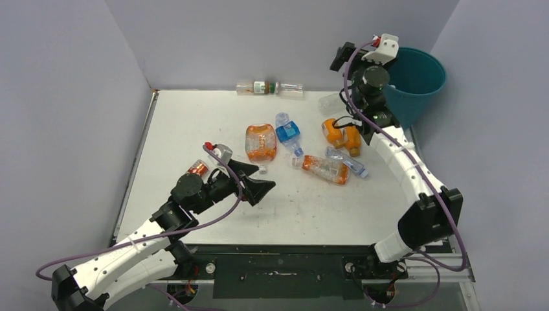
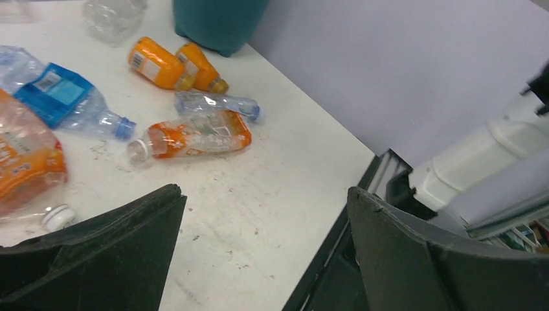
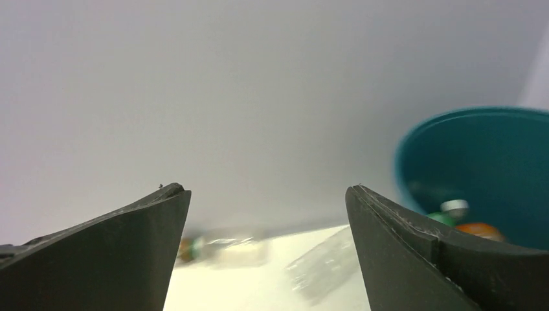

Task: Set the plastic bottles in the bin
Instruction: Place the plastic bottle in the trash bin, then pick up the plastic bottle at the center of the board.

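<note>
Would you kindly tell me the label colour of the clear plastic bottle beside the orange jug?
Blue label, best in the left wrist view.

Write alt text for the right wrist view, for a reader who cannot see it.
The right gripper is open and empty, its dark fingers framing a grey wall. At right, the teal bin holds bottles; blurred bottles lie on the white table below.

Plain grey-lilac walls [image 1: 291, 39] enclose a scuffed white desk [image 1: 194, 129] at the frame's left, top and right; light is even.
</note>
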